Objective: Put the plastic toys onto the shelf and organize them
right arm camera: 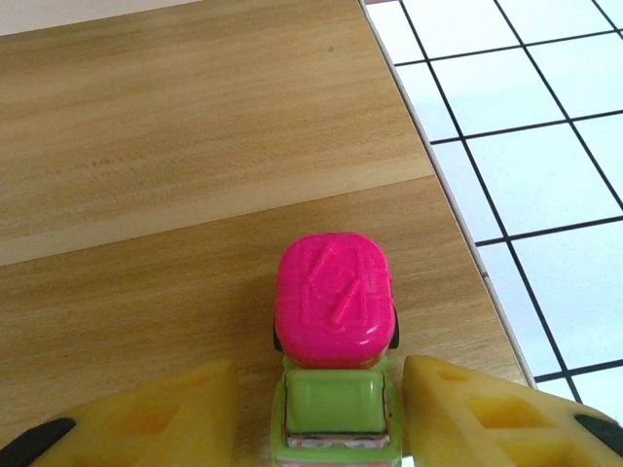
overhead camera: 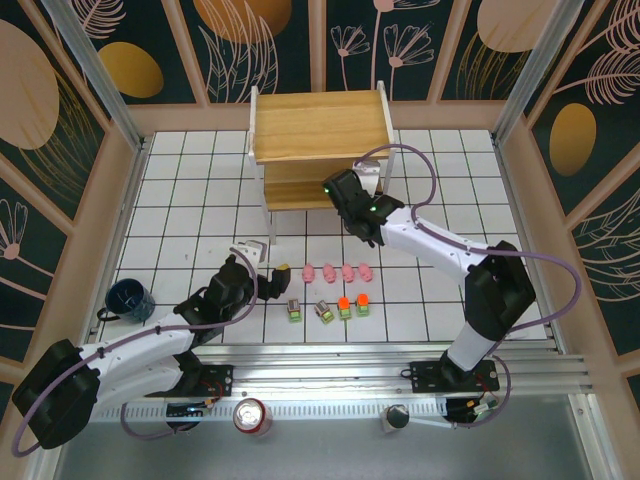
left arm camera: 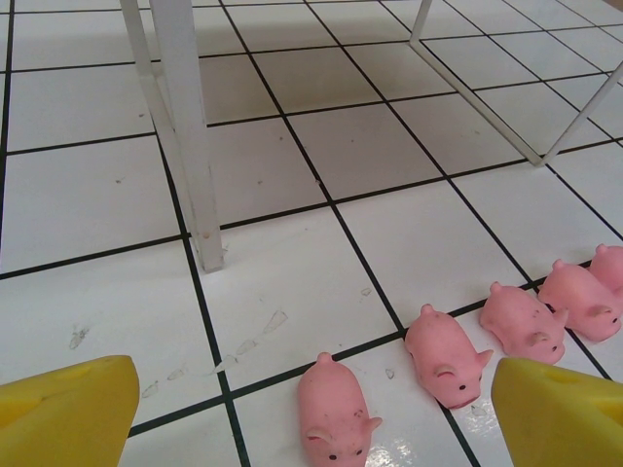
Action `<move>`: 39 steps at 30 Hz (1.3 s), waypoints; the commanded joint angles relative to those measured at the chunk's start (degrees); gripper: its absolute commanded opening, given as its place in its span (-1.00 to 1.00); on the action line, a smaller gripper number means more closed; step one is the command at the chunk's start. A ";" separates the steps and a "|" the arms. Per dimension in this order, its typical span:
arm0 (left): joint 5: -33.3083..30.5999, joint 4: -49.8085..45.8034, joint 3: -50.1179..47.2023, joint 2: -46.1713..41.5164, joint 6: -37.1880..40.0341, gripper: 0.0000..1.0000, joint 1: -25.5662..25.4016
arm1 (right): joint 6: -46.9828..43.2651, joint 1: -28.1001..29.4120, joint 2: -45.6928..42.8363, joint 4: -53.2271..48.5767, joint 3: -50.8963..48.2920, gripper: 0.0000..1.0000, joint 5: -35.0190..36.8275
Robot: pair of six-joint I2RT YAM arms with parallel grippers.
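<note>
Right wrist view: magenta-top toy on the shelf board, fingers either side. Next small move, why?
Probably open the right gripper a little wider, then back straight off. The magenta-top toy rests on the shelf board near its edge; one finger sits close to its green base, so a sideways exit might nudge it.

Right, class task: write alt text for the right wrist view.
A small toy with a magenta top and green base stands on a wooden shelf board, between the right tool's yellow fingers, near the board's right edge.

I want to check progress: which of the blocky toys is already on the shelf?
The magenta-topped one, standing on the shelf's wooden board; the grey and orange ones are on the tiled table.
</note>
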 commanded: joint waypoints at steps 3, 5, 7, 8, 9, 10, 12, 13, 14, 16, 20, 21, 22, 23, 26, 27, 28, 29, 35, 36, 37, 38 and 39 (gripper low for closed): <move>0.48 1.94 -0.12 -0.79 0.81 0.87 -0.29 | 2.74 1.58 -3.53 -2.93 1.47 -0.03 3.50; 0.33 2.00 -0.11 -0.90 0.74 0.87 -0.33 | 3.28 2.10 -4.25 -3.90 1.24 -0.02 3.72; 0.31 1.99 -0.15 -0.99 0.73 0.87 -0.33 | 3.69 2.54 -4.99 -4.60 1.07 -0.02 3.88; 0.38 1.98 -0.24 -0.99 0.76 0.87 -0.33 | 4.02 2.89 -5.43 -5.06 0.88 -0.03 3.93; 0.52 1.98 -0.21 -1.04 0.88 0.87 -0.29 | 4.30 3.18 -5.91 -5.36 0.76 -0.03 3.94; 0.63 2.04 -0.21 -0.99 0.91 0.87 -0.32 | 4.57 3.59 -6.33 -5.67 0.36 -0.03 3.92; 0.92 2.10 -0.13 -0.91 1.00 0.87 -0.31 | 5.31 4.39 -7.41 -6.32 -0.45 -0.03 3.84; 1.09 2.10 -0.12 -0.83 1.04 0.86 -0.33 | 5.66 4.82 -7.95 -6.58 -0.97 -0.03 3.80; 1.18 2.02 -0.06 -0.74 1.13 0.87 -0.33 | 6.00 5.22 -8.48 -6.82 -1.30 -0.03 3.74; 1.44 2.08 0.09 -0.30 1.08 0.87 -0.33 | 6.70 6.00 -9.56 -7.48 -2.24 -0.03 3.01; 2.90 2.30 0.40 0.63 1.23 0.85 -0.41 | 7.19 7.84 -12.01 -8.71 -4.48 -0.04 1.44; 3.40 2.35 0.55 0.97 1.26 0.85 -0.55 | 7.27 8.16 -12.81 -8.97 -5.49 -0.04 0.75; 3.81 2.38 0.65 1.18 1.35 0.84 -0.88 | 7.03 8.51 -13.85 -8.79 -6.68 -0.04 -0.49; 3.98 2.52 0.66 1.58 1.53 0.84 -1.26 | 6.50 8.65 -14.80 -8.22 -7.90 -0.05 -2.28; 4.10 2.46 1.34 3.41 2.02 0.84 -3.05 | 5.69 9.32 -17.47 -7.12 -11.66 -0.05 -7.49; 3.93 2.30 1.66 4.22 2.17 0.84 -3.79 | 5.74 9.78 -18.29 -7.34 -12.84 -0.05 -8.57; 3.76 2.13 2.03 5.01 2.45 0.84 -4.70 | 5.85 10.33 -19.07 -7.89 -13.91 -0.06 -8.98; 3.46 1.87 2.35 5.60 2.53 0.84 -5.42 | 6.14 10.88 -19.68 -8.52 -14.76 -0.06 -9.08; 1.98 -1.04 4.26 6.00 2.77 0.83 -8.59 | 9.54 14.88 -23.29 -11.65 -21.19 -0.12 -11.41; 1.94 -1.75 4.52 5.62 2.54 0.84 -8.87 | 10.37 15.82 -23.72 -12.25 -22.13 -0.13 -11.44; 1.76 -2.44 4.68 5.18 2.30 0.84 -9.13 | 11.12 16.33 -24.00 -12.73 -22.94 -0.13 -11.57; 1.55 -3.13 4.80 4.47 2.08 0.84 -9.41 | 11.99 17.13 -24.20 -13.39 -23.74 -0.13 -11.59; 1.30 -3.88 4.82 3.82 1.81 0.84 -9.59 | 12.94 17.95 -24.29 -14.05 -24.51 -0.12 -11.43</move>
